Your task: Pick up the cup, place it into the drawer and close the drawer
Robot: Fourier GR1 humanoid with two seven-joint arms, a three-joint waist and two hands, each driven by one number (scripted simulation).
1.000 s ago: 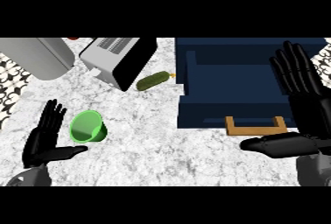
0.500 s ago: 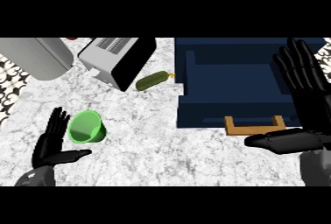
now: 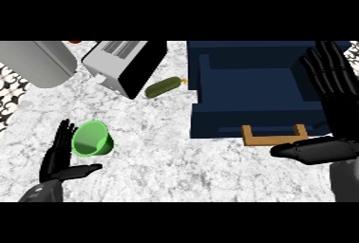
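Note:
A green cup (image 3: 93, 138) stands upright on the marble counter, mouth toward the view. My left hand (image 3: 59, 160) stands open just left of and below it, fingers straight up, thumb out under the cup, close to it or touching its left rim. The dark blue drawer (image 3: 256, 90) is pulled open at the upper right, with a wooden handle (image 3: 275, 136) on its front. My right hand (image 3: 329, 76) is open at the right edge, fingers straight over the drawer's right side, thumb (image 3: 301, 149) stretched left just below the handle.
A toaster (image 3: 126, 61) stands at the top, left of the drawer. A grey appliance (image 3: 35, 61) sits at the top left. A green pickle-like vegetable (image 3: 163, 87) lies between the toaster and the drawer. The counter's left edge borders a patterned floor (image 3: 10, 90).
My left hand has slid down and to the right, coming in beside the cup. The right hand, cup and drawer have hardly moved.

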